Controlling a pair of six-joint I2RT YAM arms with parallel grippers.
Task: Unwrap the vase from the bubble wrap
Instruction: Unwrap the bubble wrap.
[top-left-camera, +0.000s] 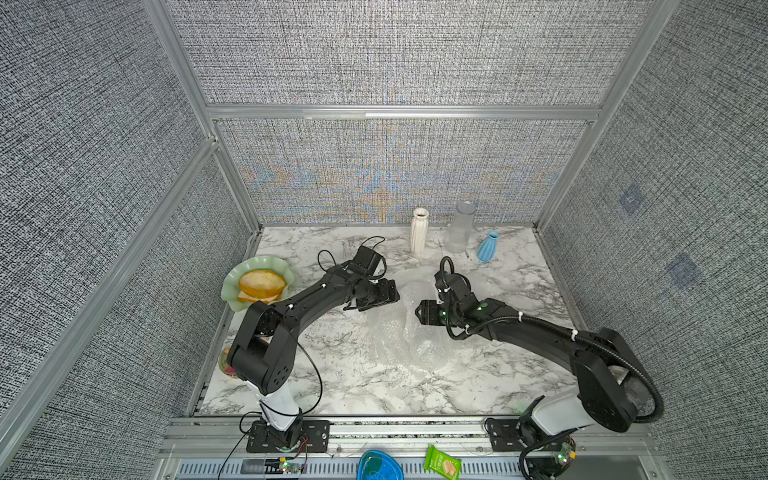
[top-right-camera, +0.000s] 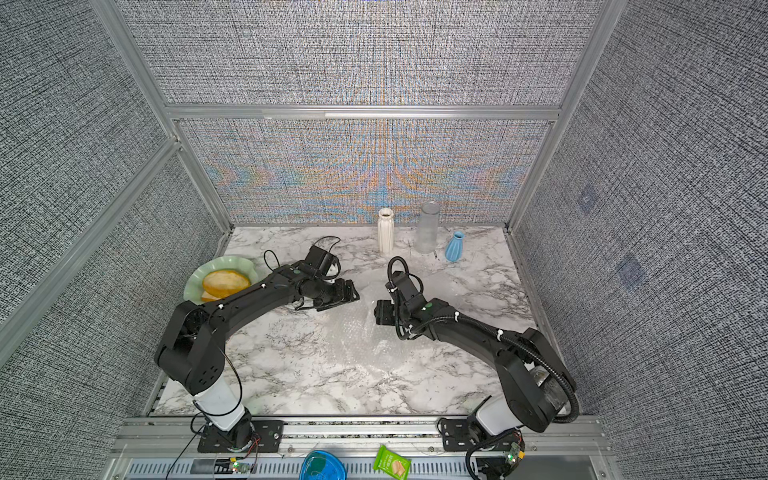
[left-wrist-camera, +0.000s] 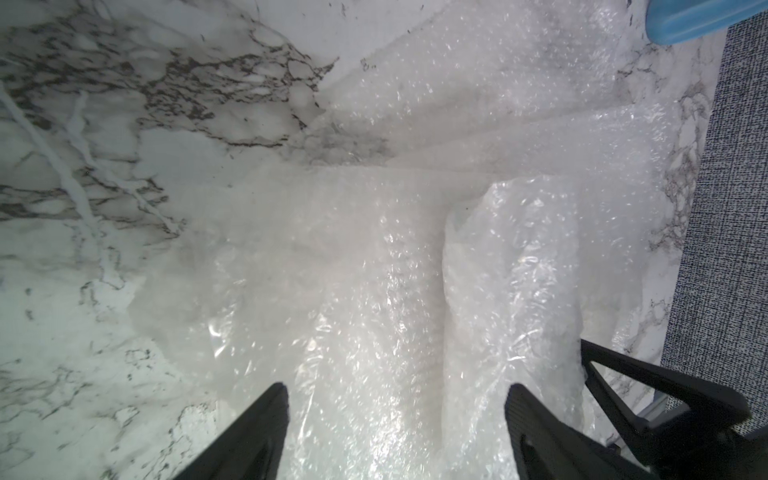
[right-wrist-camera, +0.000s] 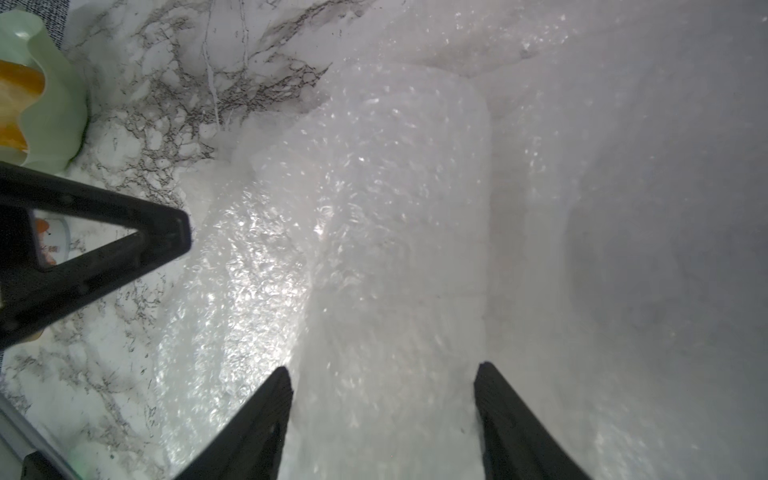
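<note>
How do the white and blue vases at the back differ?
The white vase is taller and nearly straight-sided; the blue vase is shorter, its body narrowing to a slim neck. The white vase stands left of the clear vase, the blue vase right. Both are ribbed and stand unwrapped.

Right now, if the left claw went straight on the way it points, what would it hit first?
The bubble wrap: it lies directly ahead of the left claw, reaching in between its open jaws, though depth is hard to judge.
</note>
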